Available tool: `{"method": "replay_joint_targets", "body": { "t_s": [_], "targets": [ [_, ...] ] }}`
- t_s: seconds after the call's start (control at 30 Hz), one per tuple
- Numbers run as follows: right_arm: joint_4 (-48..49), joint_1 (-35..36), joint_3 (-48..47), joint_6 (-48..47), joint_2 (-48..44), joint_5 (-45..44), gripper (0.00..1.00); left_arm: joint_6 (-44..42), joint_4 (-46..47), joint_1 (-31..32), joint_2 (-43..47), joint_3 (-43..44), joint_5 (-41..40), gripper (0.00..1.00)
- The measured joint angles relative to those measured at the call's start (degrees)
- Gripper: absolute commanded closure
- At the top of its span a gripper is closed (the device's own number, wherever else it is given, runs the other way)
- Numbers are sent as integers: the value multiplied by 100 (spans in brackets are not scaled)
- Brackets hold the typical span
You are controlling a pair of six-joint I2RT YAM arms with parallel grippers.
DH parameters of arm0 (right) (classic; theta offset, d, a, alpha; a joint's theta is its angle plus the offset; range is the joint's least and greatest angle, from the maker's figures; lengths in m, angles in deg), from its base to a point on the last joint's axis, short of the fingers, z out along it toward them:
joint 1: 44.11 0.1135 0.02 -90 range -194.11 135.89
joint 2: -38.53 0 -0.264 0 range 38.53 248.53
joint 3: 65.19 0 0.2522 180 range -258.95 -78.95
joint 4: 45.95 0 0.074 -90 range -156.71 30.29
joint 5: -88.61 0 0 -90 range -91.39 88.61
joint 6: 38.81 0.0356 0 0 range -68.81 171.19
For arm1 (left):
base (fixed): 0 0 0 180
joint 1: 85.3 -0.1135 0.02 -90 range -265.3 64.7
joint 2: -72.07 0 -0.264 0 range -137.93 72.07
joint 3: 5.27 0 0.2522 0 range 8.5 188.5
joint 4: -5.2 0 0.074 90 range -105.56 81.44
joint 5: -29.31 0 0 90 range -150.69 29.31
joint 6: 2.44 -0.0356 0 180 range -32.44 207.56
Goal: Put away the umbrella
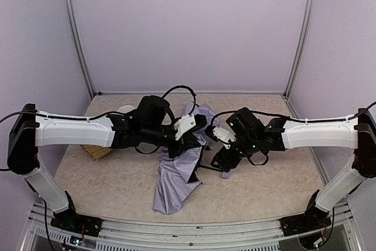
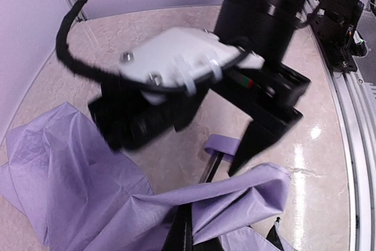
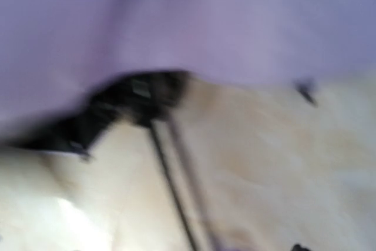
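The umbrella lies mid-table, its lavender fabric crumpled and trailing toward the near edge. My left gripper is over its upper part. In the left wrist view its jaws stand at the bottom edge, with a taut fold of the fabric pinched between them. The thin black shaft ends in the lavender knob handle. My right gripper is low over the handle end. Its jaws are spread, with one black finger right beside the knob. The right wrist view is blurred and shows the fabric and the shaft.
A woven tan mat lies under my left forearm, with a white round object behind it. Lavender walls and metal posts enclose the table. A metal rail runs along the near edge.
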Motion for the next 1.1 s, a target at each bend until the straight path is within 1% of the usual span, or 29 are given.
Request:
{"method": "replay_joint_targets", "body": {
  "t_s": [0.13, 0.23, 0.3, 0.33, 0.37, 0.4, 0.43, 0.47, 0.53, 0.6, 0.7, 0.77, 0.83, 0.93, 1.03, 1.1],
  "targets": [
    [-11, -490, 271, -107, -339, 151, 24, 105, 229, -42, 409, -492, 0, 100],
    [4, -767, 387, -122, -566, 297, 25, 201, 372, -118, 570, -675, 2, 100],
    [24, -848, 426, 9, -643, 367, 27, 247, 452, -164, 616, -756, 4, 92],
    [33, -870, 426, 186, -643, 393, 28, 289, 479, -186, 619, -776, 7, 84],
    [37, -872, 426, 376, -623, 402, 29, 297, 479, -197, 619, -780, 9, 65],
    [37, -876, 426, 702, -599, 398, 31, 334, 463, -212, 619, -778, 28, 51],
    [59, -879, 442, 999, -577, 378, 34, 348, 446, -221, 621, -772, 55, 41],
    [90, -879, 479, 1274, -570, 361, 37, 378, 417, -221, 621, -763, 66, 33],
    [251, -879, 688, 1974, -573, 315, 39, 439, 256, -223, 634, -737, 70, 22],
    [385, -863, 951, 2516, -573, 245, 39, 546, 13, -223, 732, -723, 13, 16],
    [407, -804, 1182, 3123, -520, 111, 40, 870, -295, -293, 1137, -750, -153, 13],
    [492, -737, 1172, 3359, -424, 55, 41, 1213, -404, -514, 1543, -798, -236, 14],
    [579, -664, 1167, 3499, -323, 35, 43, 1648, -446, -973, 1917, -852, -289, 20],
    [704, -564, 1180, 3762, -136, 20, 43, 2251, -459, -1585, 2063, -973, -470, 33],
    [793, -505, 1185, 3910, -26, -7, 47, 2605, -577, -1749, 1711, -1104, -636, 42],
    [846, -452, 1185, 3978, 79, -13, 50, 2750, -782, -1725, 1193, -1141, -730, 47]
  ]
}}
